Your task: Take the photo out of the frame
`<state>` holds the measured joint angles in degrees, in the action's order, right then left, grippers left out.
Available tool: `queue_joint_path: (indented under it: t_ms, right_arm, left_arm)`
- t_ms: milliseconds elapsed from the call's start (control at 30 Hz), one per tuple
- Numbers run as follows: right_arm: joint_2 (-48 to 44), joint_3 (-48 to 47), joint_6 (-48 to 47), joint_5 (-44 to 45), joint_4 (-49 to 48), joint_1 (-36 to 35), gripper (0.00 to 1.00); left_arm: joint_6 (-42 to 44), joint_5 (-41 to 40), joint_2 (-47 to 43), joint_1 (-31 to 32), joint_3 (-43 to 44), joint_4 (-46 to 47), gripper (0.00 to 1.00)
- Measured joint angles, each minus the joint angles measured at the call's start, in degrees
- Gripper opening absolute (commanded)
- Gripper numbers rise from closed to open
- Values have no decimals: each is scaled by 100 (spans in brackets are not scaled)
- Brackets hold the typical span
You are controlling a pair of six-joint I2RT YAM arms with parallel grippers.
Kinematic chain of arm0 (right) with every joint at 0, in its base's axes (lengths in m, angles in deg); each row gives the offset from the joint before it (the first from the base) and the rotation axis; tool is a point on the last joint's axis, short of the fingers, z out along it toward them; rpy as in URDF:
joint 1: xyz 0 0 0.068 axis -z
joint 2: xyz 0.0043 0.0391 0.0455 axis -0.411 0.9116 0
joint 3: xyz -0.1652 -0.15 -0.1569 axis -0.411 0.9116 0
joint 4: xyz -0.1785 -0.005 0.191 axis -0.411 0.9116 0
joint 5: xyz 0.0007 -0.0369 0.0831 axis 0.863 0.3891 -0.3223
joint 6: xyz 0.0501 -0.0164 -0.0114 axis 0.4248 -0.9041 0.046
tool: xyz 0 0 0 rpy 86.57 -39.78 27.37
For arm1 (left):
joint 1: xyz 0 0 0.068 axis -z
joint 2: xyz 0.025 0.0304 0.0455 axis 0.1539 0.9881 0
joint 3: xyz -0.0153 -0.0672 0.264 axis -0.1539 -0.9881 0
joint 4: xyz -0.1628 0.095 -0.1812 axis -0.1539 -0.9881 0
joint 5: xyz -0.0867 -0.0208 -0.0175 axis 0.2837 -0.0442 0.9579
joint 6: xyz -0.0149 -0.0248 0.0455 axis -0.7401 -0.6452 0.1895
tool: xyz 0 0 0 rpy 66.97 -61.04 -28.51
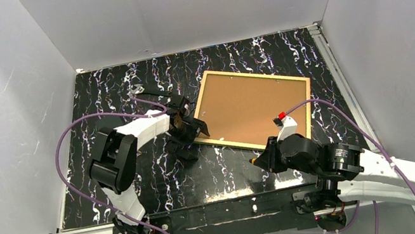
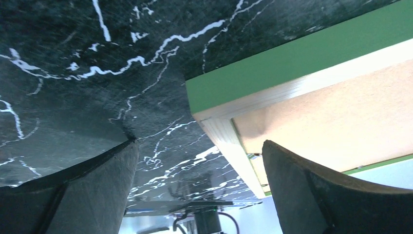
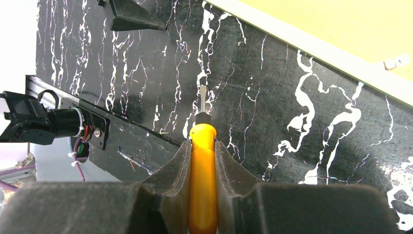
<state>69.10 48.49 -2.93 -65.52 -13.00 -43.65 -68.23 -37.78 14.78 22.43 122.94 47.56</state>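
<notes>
The frame [image 1: 257, 76] lies face down at the table's back centre, its wood-coloured back edges around a plain brown backing board [image 1: 251, 106]. The photo is hidden. My left gripper [image 1: 194, 129] stands open at the frame's near-left corner. In the left wrist view one finger [image 2: 316, 195] is over the backing board [image 2: 341, 112] and the other finger [image 2: 97, 190] is over bare table, with the green frame edge [image 2: 292, 63] beyond them. My right gripper [image 3: 201, 142] is shut on an orange-handled screwdriver [image 3: 202, 165], just off the frame's near edge [image 3: 311, 48].
The black marbled table [image 1: 123, 93] is walled in by grey panels on three sides. A metal rail [image 1: 222, 212] carrying both arm bases runs along the near edge. A small metal tab [image 3: 394, 62] sits on the backing board near the frame edge.
</notes>
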Motion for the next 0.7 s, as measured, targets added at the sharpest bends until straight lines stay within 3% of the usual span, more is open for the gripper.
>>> queue_joint_path:
  t_ms: [100, 200, 367, 700]
  right_arm:
    - [-7, 2, 0, 0, 0, 0, 1]
    - [-7, 7, 2, 0, 0, 0, 1]
    - [-48, 48, 4, 2, 2, 0, 1]
    - [-26, 103, 7, -2, 0, 0, 1]
  left_arm:
    - [-284, -66, -13, 61, -20, 116, 94]
    - [-581, -120, -4, 157, -20, 203, 84]
    - [-1060, -269, 17, 291, -20, 175, 52]
    - [-1128, -297, 195, 319, 170, 192, 30]
